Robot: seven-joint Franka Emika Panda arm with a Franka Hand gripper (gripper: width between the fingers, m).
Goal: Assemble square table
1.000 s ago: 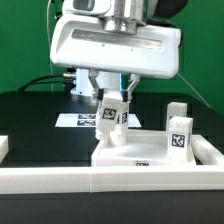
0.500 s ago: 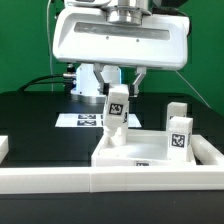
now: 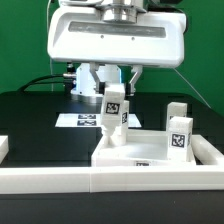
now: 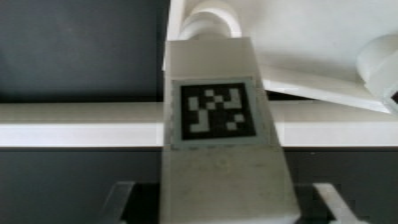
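Note:
My gripper (image 3: 116,90) is shut on a white table leg (image 3: 113,112) with a black-and-white tag. It holds the leg nearly upright, with the lower end at the near-left corner of the square tabletop (image 3: 140,152). I cannot tell whether the leg touches the slab. Two more tagged legs (image 3: 180,136) stand at the slab's right side, one behind the other. In the wrist view the held leg (image 4: 221,110) fills the middle between my fingers (image 4: 128,200), with the gripper (image 4: 222,205) around its near end and the white tabletop (image 4: 311,50) beyond it.
A long white border wall (image 3: 110,186) runs along the front and up the right side (image 3: 208,150). The marker board (image 3: 78,120) lies flat on the black table behind the slab. A green backdrop stands at the back.
My gripper has risen a little and shifted slightly to the exterior view's right. The held leg went from tilted to nearly upright. Since half a second ago little has moved.

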